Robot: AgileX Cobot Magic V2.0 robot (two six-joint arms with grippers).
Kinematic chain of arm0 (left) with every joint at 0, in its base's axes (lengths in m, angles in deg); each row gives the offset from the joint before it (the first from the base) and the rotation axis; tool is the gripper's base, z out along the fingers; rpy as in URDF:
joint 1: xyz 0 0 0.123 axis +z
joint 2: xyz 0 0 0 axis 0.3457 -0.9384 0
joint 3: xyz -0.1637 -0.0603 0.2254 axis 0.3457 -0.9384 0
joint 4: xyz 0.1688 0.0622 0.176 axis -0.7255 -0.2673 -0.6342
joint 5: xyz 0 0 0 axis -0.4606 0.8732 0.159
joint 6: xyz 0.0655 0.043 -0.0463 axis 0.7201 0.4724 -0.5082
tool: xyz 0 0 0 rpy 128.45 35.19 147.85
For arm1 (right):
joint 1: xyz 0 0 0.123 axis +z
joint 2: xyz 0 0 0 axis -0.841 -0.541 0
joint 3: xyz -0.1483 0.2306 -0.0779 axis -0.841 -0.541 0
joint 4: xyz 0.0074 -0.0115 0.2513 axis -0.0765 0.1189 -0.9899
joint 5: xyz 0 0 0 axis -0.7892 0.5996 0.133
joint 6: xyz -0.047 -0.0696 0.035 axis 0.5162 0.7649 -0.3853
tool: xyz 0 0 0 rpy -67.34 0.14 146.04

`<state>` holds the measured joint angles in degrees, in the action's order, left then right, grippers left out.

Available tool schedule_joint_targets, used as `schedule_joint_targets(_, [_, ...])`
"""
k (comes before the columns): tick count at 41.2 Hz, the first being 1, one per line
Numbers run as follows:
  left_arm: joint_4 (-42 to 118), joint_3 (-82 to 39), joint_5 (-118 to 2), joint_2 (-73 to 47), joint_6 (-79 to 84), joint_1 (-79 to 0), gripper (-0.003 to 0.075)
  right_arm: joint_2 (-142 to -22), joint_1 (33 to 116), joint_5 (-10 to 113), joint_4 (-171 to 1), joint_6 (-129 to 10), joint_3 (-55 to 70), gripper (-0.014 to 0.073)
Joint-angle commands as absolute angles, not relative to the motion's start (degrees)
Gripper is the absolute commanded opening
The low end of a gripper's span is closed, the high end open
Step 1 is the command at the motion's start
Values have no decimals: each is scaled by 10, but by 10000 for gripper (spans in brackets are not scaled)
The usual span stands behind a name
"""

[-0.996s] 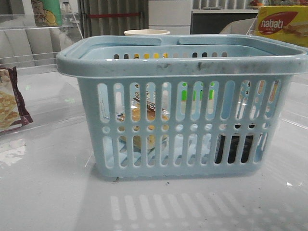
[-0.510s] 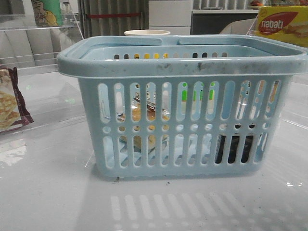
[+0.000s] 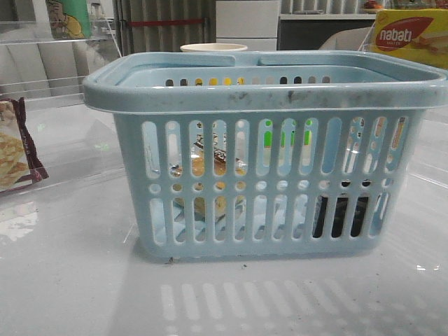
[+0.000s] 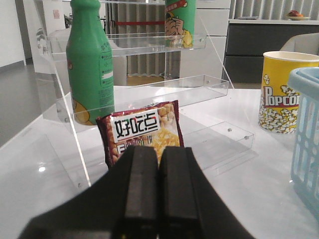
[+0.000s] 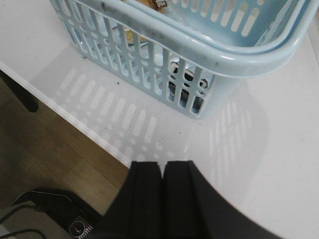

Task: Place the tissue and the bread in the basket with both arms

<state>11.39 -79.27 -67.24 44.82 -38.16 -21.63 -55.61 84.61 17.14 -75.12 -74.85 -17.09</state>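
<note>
Bread (image 3: 210, 171) and tissue (image 3: 341, 215) both sit inside the basket (image 3: 266, 91), and with left gripper (image 4: 151, 191) and right gripper (image 5: 162, 186) closed and empty, the only risk I see is an arm clipping the rim while retreating.

Glossy white bench (image 3: 70, 280). Basket (image 3: 266, 98) central; cracker packet (image 3: 14, 150) left of basket; popcorn tub (image 4: 284, 92) behind basket.
</note>
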Motion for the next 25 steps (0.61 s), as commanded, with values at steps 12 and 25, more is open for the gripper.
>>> schedule_joint_targets(12, [113, -792, -729, 459, -389, -216, 92, -556, 845, 209, -746, -745, -155, 58])
schedule_joint_targets(25, [109, -792, -730, 459, -389, -239, 92, -556, 845, 209, -746, -745, -155, 58])
